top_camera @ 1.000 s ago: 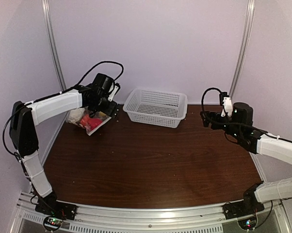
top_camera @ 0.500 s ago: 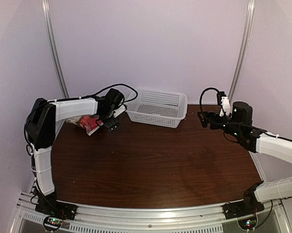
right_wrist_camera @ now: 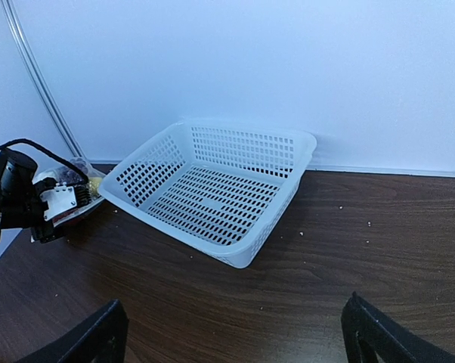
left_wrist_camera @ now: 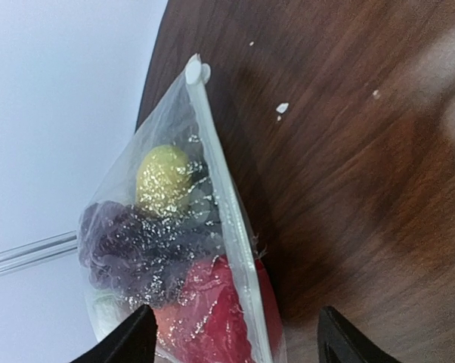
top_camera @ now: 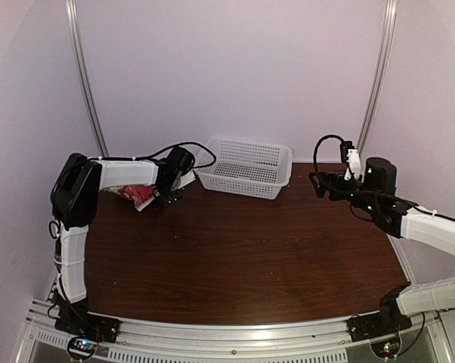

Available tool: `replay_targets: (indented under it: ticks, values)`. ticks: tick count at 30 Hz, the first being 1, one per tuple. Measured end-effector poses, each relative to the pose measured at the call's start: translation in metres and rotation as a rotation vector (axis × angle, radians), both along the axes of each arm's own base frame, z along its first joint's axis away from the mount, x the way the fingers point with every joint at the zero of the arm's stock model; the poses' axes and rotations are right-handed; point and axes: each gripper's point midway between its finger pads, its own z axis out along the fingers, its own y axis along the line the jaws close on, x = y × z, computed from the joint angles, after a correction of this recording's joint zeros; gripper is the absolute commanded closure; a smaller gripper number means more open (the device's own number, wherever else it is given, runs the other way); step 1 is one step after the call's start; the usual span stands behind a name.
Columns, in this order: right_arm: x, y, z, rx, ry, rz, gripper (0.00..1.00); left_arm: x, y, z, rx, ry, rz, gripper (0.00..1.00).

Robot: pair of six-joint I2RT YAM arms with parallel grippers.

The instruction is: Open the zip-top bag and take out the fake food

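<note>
The zip-top bag [left_wrist_camera: 174, 249] lies on the dark table at the back left, its white zip strip running along its right edge. Through the plastic show a yellow piece [left_wrist_camera: 162, 178], a dark purple grape bunch [left_wrist_camera: 129, 242] and a red piece [left_wrist_camera: 212, 318]. In the top view the bag [top_camera: 135, 193] shows red beside the left arm. My left gripper [left_wrist_camera: 231, 344] is open, its fingers either side of the bag's near end with the zip strip between them. My right gripper [right_wrist_camera: 235, 340] is open and empty, held above the table at the right.
A white lattice basket [top_camera: 244, 167] stands at the back centre, empty; it also shows in the right wrist view [right_wrist_camera: 212, 189]. The left wall is close behind the bag. Small white crumbs dot the table.
My left arm has swung down, bringing its gripper low beside the bag's right side. The right arm has barely moved.
</note>
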Motion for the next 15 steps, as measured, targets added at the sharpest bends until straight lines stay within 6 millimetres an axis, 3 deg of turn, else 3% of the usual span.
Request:
replay_targets:
  ticks: [3, 10, 15]
  values:
    - [0.000, 0.001, 0.000, 0.006, 0.001, 0.007, 0.00, 0.004, 0.011, -0.005, 0.027, -0.009, 0.015, 0.34]
    - [0.000, 0.004, 0.006, 0.047, -0.007, 0.024, 0.01, 0.005, 0.030, -0.027, 0.082, 0.008, 0.024, 0.36]
    - [0.000, 0.006, 0.006, 0.066, 0.000, 0.033, 0.00, 0.012, 0.034, -0.026, 0.105, -0.023, 0.029, 0.53]
